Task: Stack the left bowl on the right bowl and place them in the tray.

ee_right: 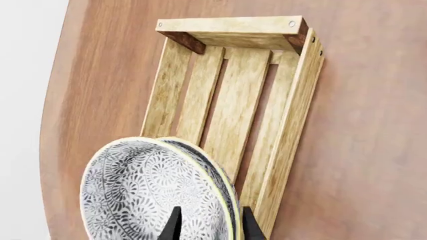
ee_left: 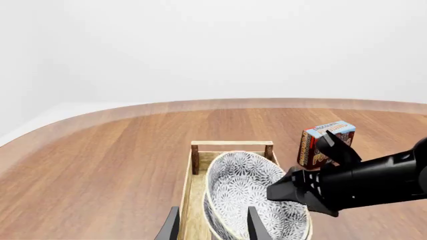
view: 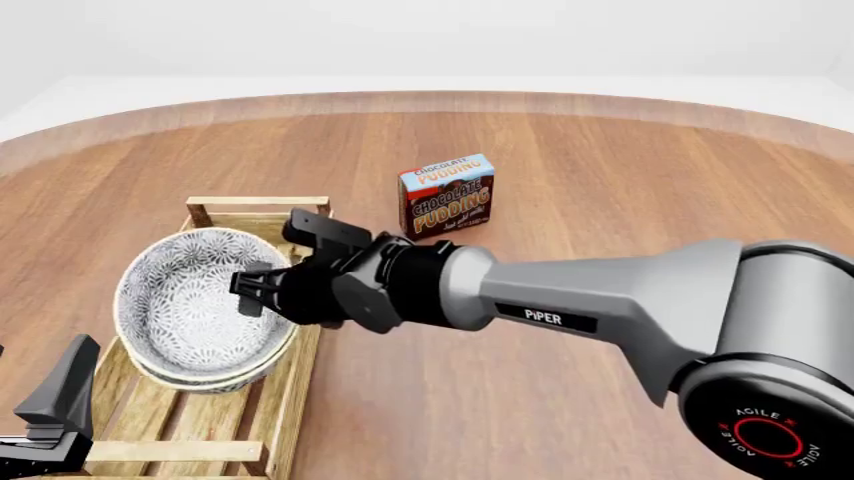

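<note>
**A:** While my left gripper (view: 47, 420) hangs nearest with its jaws apart on nothing, where are the stacked bowls (view: 200, 305)?

**B:** In the tray (view: 287, 395), tilted; my right gripper (view: 267, 285) pinches their rim. I'd settle them flat, then release, clear of the pudding box (view: 447, 195) beyond.

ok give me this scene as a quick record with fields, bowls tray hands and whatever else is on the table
bowls: two patterned bowls stacked, tilted, inside the tray
tray: light-wood tray on the table's left side
right hand: right hand closed on the stacked bowls' rim
left hand: left hand open, above the near part of the tray, holding nothing
other: chocolate pudding box upright, beyond the tray, to its right
surface: wooden table
</note>
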Controlling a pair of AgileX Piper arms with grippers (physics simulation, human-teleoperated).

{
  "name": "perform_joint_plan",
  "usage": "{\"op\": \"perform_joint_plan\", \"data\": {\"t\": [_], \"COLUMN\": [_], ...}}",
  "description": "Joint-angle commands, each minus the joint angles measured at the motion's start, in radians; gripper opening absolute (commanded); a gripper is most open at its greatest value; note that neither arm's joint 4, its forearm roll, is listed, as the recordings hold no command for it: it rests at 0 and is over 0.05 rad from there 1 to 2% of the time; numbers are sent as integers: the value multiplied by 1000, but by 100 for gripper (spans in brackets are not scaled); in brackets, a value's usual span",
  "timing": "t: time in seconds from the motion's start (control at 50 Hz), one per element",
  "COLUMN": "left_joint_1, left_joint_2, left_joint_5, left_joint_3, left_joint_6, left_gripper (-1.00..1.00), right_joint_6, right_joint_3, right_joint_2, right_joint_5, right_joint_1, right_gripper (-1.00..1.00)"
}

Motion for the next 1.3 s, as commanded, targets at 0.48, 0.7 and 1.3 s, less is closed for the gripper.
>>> {"op": "perform_joint_plan", "data": {"t": [0.48,0.7,1.3], "left_joint_1": [0,0,0], "left_joint_2": [0,0,0], "left_joint_5": [0,0,0], "left_joint_3": [0,0,0], "left_joint_6": [0,0,0], "left_gripper": [100,100,100], "right_joint_6": [-19,-59,-51], "right_joint_3": [19,95,562], "right_joint_2": [-98,-244,-709], "right_joint_5": [16,22,-140], "right_joint_1": [-24,-34,-106], "right_gripper": [100,100,100]}}
